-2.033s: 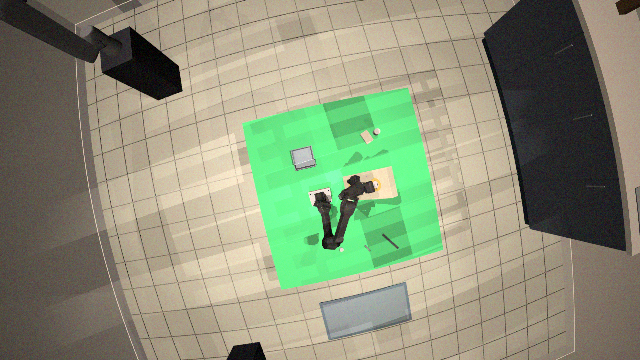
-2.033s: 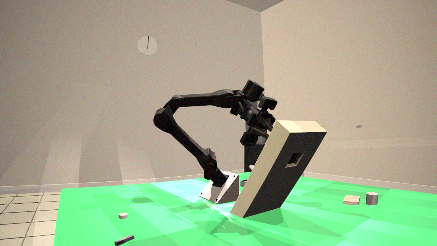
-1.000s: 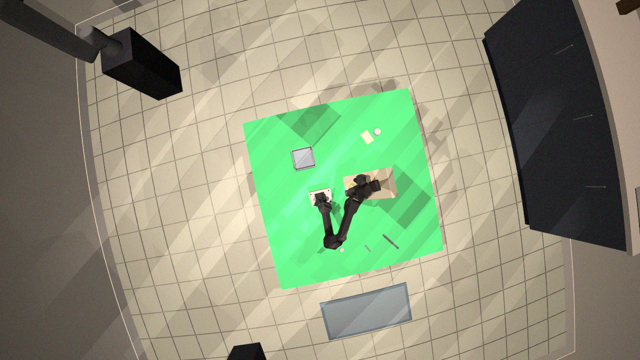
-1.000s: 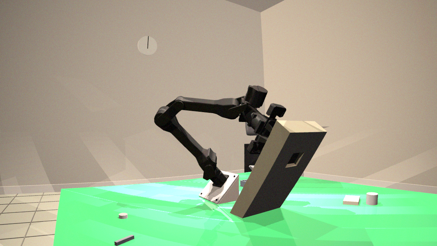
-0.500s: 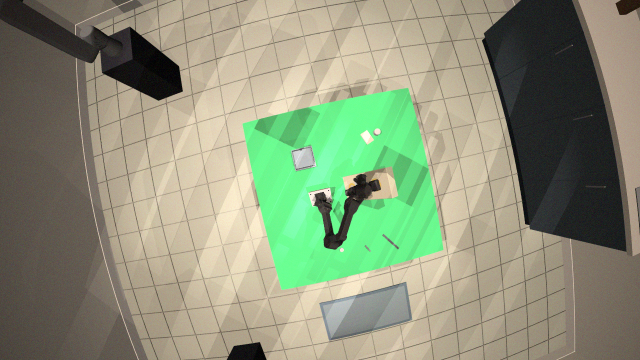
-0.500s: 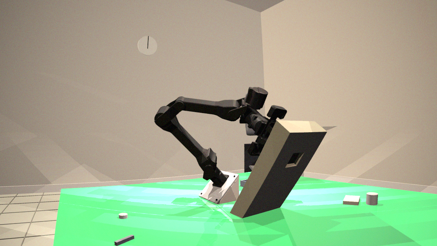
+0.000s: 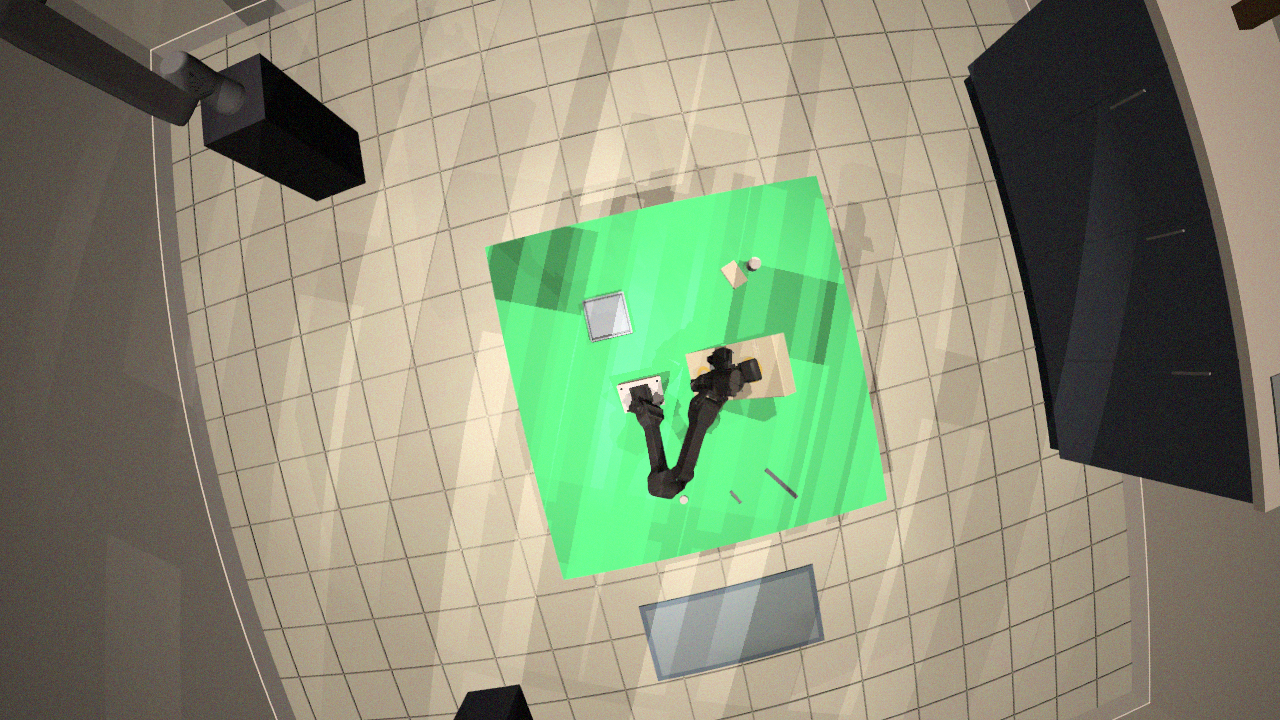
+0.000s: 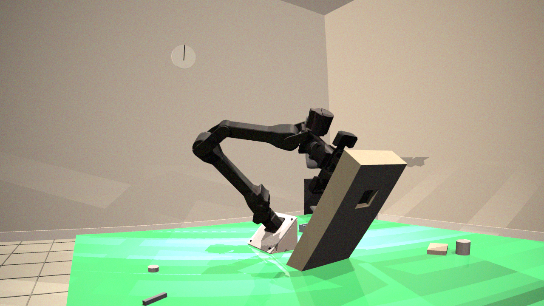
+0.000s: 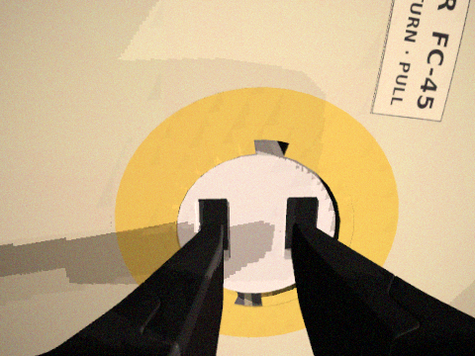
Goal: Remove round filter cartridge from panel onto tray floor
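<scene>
Green surface; on it: 1 leaning panel, 1 tray, 1 white wedge-shaped arm base, 2 dark bars, 2 cylinders, 1 beige block.

A cream block is lying near a short cylinder. A small disc is resting near a dark bar in the exterior view. A round clock is hanging on the wall.
</scene>
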### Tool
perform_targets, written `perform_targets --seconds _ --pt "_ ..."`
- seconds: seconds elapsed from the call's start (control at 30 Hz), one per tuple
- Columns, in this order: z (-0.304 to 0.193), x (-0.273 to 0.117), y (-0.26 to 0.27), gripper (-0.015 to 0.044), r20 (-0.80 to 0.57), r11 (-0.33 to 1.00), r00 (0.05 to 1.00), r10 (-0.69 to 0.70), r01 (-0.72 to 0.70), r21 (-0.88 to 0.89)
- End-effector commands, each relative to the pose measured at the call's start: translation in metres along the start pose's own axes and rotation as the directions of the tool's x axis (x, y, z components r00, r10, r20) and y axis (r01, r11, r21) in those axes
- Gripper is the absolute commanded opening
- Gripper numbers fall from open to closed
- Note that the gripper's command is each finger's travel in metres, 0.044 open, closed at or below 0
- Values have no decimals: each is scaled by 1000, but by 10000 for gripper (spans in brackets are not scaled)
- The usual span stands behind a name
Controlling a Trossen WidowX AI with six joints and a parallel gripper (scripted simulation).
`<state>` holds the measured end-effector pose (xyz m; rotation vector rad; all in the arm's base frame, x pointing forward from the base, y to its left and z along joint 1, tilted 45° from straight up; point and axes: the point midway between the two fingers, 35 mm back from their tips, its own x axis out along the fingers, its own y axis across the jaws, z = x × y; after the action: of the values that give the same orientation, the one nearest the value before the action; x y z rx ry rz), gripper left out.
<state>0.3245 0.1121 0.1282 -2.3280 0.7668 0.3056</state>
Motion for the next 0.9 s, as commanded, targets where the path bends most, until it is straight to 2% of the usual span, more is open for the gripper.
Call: perform_targets --seconds 0.0,0.87 --pt "0 0 -1 91 6 1000 1000 0 0 -7" --pt "1 3 0 91 6 1000 1000 0 0 -7"
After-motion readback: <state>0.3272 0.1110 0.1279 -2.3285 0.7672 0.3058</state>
